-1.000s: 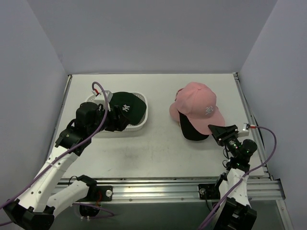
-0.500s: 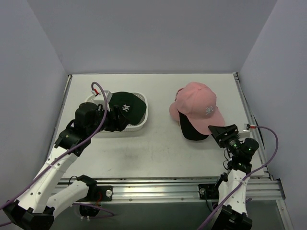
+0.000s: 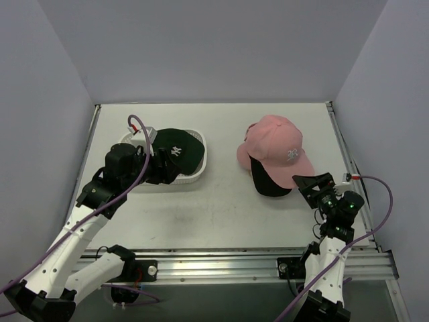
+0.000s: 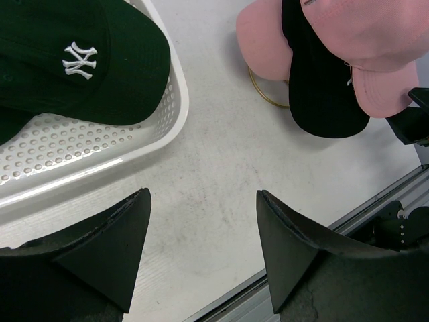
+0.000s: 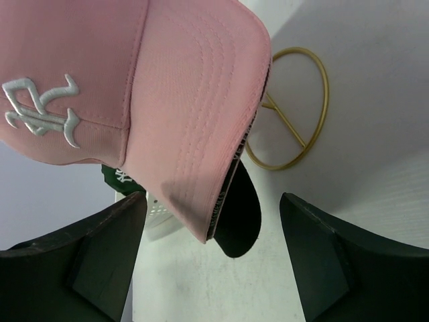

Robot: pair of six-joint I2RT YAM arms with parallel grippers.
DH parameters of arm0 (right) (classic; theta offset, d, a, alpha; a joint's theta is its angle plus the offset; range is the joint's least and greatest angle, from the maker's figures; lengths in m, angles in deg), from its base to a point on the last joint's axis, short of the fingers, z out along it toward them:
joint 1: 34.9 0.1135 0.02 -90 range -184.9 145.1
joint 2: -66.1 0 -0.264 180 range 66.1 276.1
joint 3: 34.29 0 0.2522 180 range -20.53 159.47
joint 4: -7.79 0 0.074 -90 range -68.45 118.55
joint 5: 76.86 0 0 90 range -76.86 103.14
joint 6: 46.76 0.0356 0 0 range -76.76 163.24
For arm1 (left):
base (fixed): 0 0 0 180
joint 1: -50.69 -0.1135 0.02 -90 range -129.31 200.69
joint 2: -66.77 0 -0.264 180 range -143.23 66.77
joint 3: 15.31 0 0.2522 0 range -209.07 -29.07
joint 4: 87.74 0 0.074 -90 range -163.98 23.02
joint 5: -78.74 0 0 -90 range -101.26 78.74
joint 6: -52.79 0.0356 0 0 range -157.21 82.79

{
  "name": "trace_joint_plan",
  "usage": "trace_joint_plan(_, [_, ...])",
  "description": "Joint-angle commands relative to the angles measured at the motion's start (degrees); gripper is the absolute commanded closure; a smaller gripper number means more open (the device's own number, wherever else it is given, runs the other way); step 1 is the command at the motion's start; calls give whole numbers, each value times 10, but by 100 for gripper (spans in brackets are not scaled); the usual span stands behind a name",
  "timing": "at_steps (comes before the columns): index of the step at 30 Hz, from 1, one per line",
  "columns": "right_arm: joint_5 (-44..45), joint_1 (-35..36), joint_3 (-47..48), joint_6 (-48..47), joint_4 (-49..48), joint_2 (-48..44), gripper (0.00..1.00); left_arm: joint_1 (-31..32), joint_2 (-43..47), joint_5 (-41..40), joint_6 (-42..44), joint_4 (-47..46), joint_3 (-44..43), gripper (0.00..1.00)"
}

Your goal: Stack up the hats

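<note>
A pink hat [image 3: 275, 149] lies on top of a black hat [image 3: 271, 185] at the right of the table, and more pink fabric [image 4: 258, 40] shows behind the black one. My right gripper [image 3: 314, 182] stands open just in front of the pink brim [image 5: 188, 127]. The brim's tip lies between the fingers [image 5: 100, 248] without touching them. A dark hat [image 3: 175, 149] with a white logo rests in the white basket [image 3: 194, 178] at the left. My left gripper [image 4: 202, 194] hovers open beside that basket [image 4: 100, 147], with nothing in it.
A gold wire stand [image 5: 295, 114] sits under the stacked hats at the right. The metal rail [image 3: 228, 258] runs along the near table edge. Grey walls close in the back and both sides.
My right gripper's jaws have widened off the pink brim, and the right wrist has drawn back slightly toward the near right. The left arm has not moved.
</note>
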Motion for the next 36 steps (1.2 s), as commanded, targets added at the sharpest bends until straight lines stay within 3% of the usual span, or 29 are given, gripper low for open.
trace_joint_plan(1, [10, -5, 24, 0, -19, -4, 23, -2, 6, -6, 6, -7, -3, 27])
trace_joint_plan(6, [22, -5, 32, 16, -32, -9, 23, -2, -4, 11, 10, -16, -2, 27])
trace_joint_plan(16, [117, -10, 95, -19, 43, -5, 23, -2, -11, 7, 12, -24, -2, 27])
trace_joint_plan(21, [170, -12, 190, -69, 100, 38, 24, -2, -11, 6, 15, -21, -6, 27])
trace_joint_plan(28, [208, -10, 255, -79, 105, 67, 26, -2, -13, 7, 16, -24, -5, 27])
trace_joint_plan(30, [220, 5, 286, -107, 107, 74, 32, -2, -13, 7, 15, -24, -4, 27])
trace_joint_plan(36, [297, 83, 377, -155, 116, 89, 31, -2, -20, 1, 14, -28, -2, 27])
